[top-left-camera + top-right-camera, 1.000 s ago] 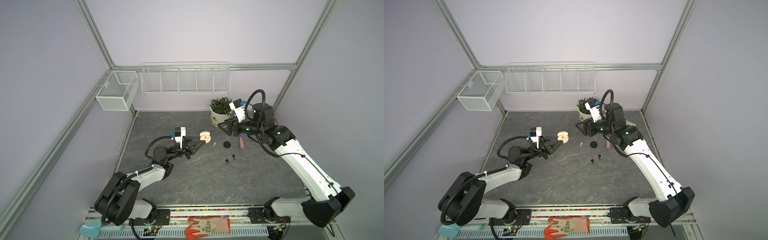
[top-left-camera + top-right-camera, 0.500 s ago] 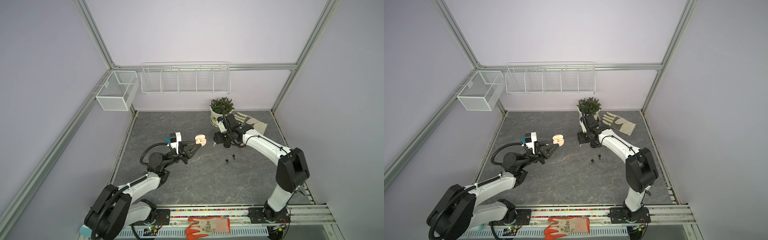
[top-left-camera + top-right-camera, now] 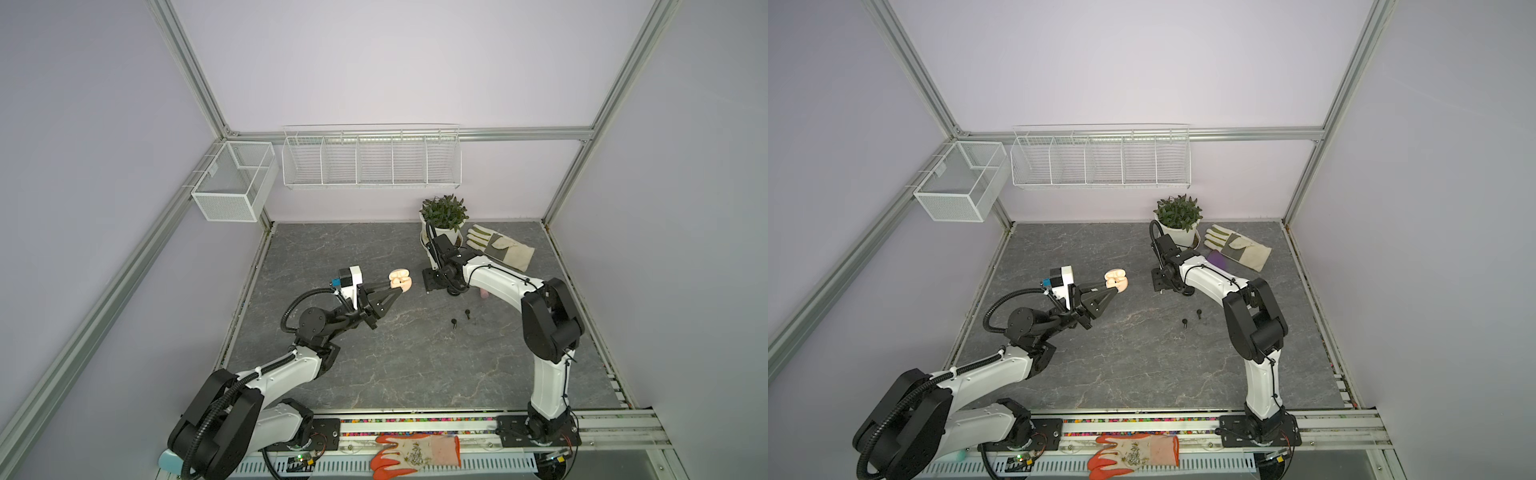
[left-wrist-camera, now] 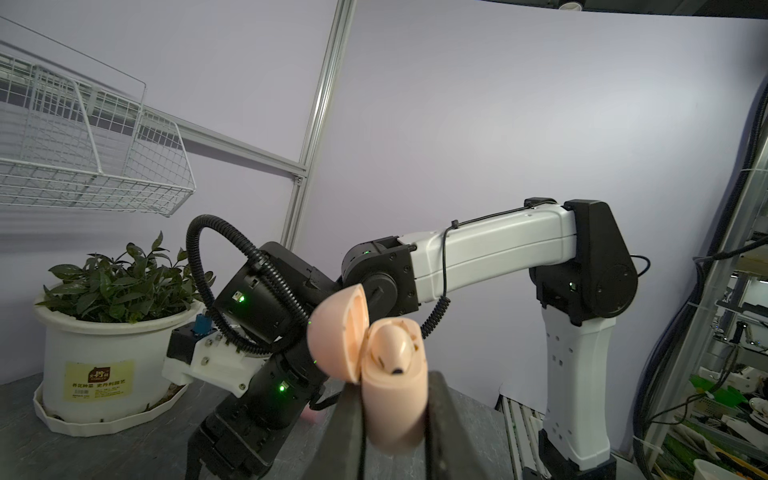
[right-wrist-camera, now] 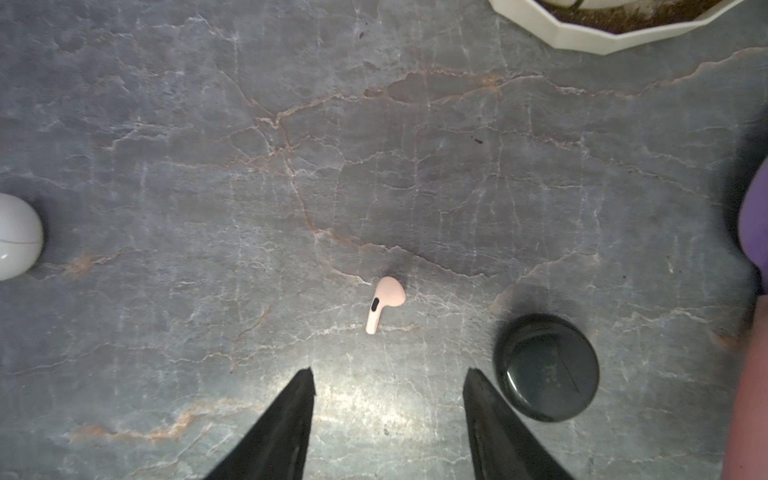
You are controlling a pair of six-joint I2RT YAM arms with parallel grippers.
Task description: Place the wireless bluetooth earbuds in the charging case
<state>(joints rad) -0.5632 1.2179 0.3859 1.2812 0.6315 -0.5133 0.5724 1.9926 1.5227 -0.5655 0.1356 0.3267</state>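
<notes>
The left gripper [image 4: 395, 399] clamps the open case [image 4: 392, 415] (one bud [image 4: 395, 347] inside). The right gripper [image 5: 388, 376] gapes above a pink earbud [image 5: 384, 303] on the bench [image 5: 187, 124].

The left arm [image 3: 286, 372] starts at the near left and stretches toward the middle. Its left gripper [image 3: 398, 291] is lifted off the tabletop [image 3: 415, 365] and points far and right. Its fingers [image 4: 347, 436] are squeezed tight on the pink charging case [image 4: 395, 399]. The right arm [image 3: 498, 282] stands up at the near right, then bends far and left. Its right gripper [image 5: 390, 372] points down, low over the tabletop, with its fingers spread apart.
</notes>
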